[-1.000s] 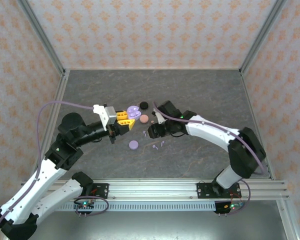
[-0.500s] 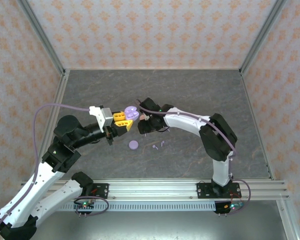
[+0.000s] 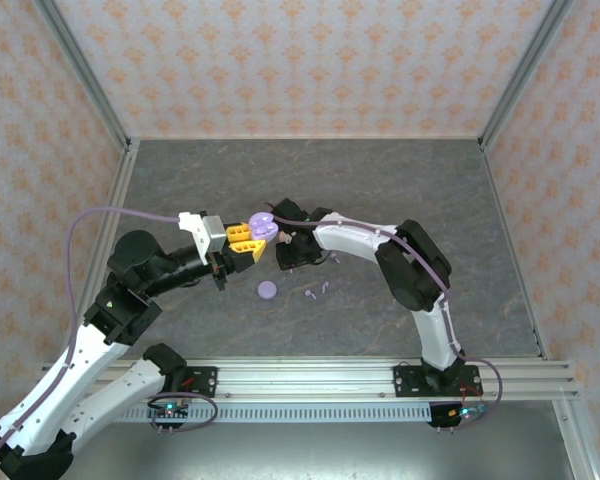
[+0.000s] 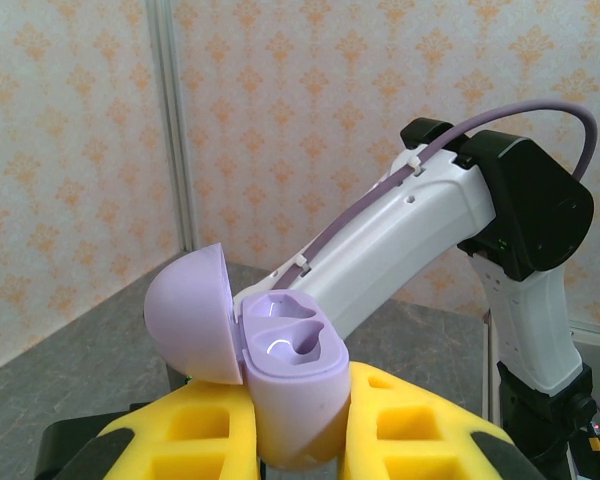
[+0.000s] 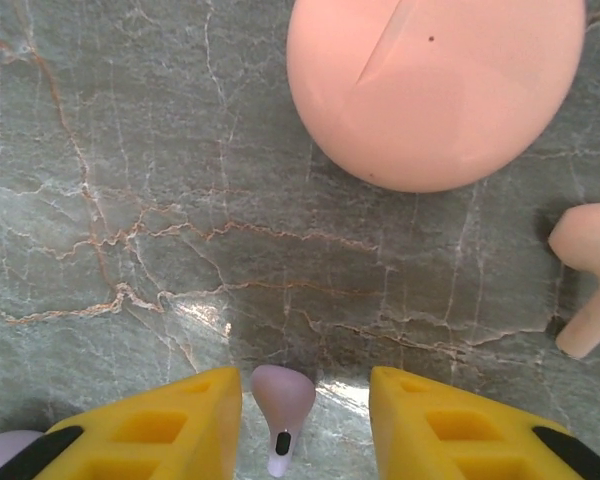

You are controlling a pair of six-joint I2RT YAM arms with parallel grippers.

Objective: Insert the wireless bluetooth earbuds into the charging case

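Left gripper (image 3: 245, 238) clenched on open round lavender plastic charging case (image 4: 280, 370), right gripper (image 5: 305, 415) fingers spread, tiny lavender stemmed earbud (image 5: 280, 400) lying between them on grey marbled tabletop (image 5: 130, 150), closed round pink case (image 5: 435, 85) nearby

Right wrist check: lavender earbud (image 5: 283, 402) between spread yellow fingers (image 5: 170, 425).
You have the earbud lying on the grey marbled bench (image 5: 100, 150), in the gap and touching neither finger. A round pink case (image 5: 435, 85) sits beyond it at the top. A pink earbud (image 5: 590, 270) lies at the right edge, near the case but apart from it.
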